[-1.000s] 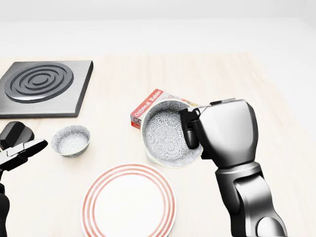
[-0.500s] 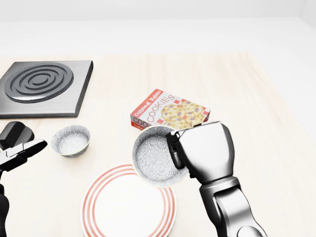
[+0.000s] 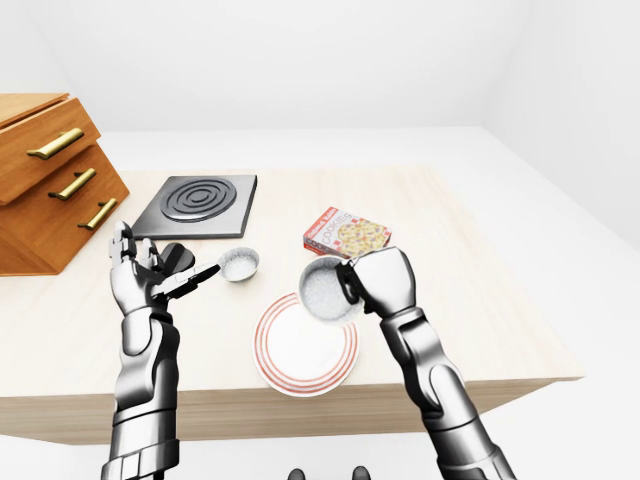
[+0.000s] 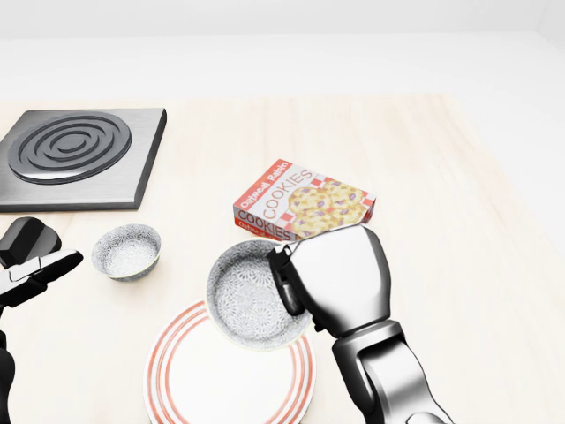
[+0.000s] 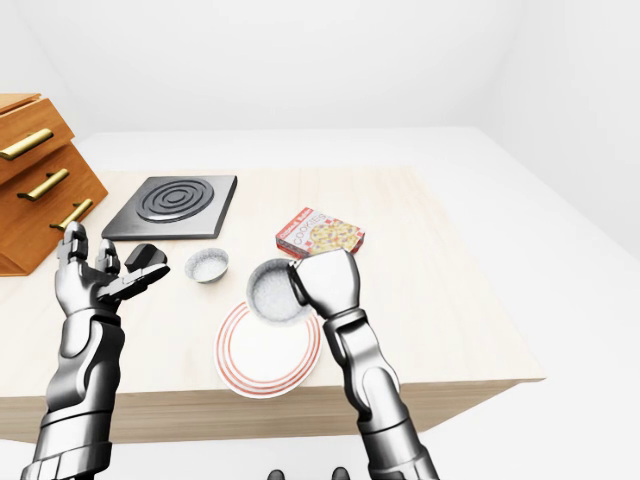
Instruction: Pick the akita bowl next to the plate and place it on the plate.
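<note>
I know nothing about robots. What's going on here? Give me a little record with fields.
right hand: right hand, fingers closed on the rim of the held bowl
held bowl: tilted, in the air over the plate's upper edge
plate: red-ringed plate, nothing resting on it
left hand: left hand, open, holding nothing
second bowl: small bowl, on the table left of the plate
other: cookie box; stove burner

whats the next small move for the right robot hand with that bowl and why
Probably ease the right robot hand down and a little left, levelling the akita bowl before release. The bowl is tilted, held over the plate's upper right rim rather than its middle, and seems not yet set down.
</note>
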Controlling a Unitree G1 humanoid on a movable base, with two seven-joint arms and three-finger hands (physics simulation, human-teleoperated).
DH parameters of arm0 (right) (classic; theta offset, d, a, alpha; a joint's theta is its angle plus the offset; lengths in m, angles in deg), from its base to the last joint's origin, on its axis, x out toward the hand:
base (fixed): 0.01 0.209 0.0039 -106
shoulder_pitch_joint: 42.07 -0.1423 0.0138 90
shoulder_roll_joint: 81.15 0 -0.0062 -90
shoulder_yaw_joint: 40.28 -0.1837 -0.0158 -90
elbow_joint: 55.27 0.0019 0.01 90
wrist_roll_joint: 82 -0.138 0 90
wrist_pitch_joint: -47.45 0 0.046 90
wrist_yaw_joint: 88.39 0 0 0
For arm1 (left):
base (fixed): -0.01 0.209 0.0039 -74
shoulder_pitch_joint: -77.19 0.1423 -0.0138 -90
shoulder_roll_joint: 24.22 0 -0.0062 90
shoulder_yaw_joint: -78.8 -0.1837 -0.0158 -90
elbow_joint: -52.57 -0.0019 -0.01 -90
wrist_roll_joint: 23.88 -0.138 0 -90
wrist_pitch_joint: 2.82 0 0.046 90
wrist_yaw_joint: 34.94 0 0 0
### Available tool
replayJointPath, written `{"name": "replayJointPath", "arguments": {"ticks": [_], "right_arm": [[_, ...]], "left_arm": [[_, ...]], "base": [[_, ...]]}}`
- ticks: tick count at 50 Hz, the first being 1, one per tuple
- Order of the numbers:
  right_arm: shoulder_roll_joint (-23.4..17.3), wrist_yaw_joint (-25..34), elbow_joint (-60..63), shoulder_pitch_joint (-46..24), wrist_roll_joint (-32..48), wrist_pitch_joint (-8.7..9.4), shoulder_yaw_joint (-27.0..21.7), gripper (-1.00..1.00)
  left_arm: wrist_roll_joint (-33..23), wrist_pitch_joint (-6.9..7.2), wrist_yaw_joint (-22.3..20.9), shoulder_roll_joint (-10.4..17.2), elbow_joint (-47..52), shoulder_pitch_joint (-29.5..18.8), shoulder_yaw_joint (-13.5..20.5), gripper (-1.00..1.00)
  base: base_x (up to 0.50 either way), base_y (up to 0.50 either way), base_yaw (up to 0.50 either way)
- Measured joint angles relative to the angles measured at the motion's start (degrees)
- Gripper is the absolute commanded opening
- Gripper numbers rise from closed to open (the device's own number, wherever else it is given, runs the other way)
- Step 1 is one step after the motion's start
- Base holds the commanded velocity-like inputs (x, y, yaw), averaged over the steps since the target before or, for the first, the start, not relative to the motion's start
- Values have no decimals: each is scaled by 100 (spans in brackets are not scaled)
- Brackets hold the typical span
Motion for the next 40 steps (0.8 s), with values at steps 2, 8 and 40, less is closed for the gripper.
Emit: {"name": "replayJointPath", "arguments": {"ticks": [2, 8, 40], "right_arm": [[20, 65, 26, 22, -6, 0, 32, -100], [66, 221, 72, 89, -7, 0, 120, -100], [91, 562, -105, 338, 34, 0, 318, -100]], "left_arm": [[3, 1, -1, 0, -1, 0, 2, 100], [9, -11, -9, 4, -27, -7, 5, 100], [15, 1, -6, -3, -13, 3, -4, 100]], "base": [[0, 0, 0], [0, 0, 0], [0, 0, 0]]}}
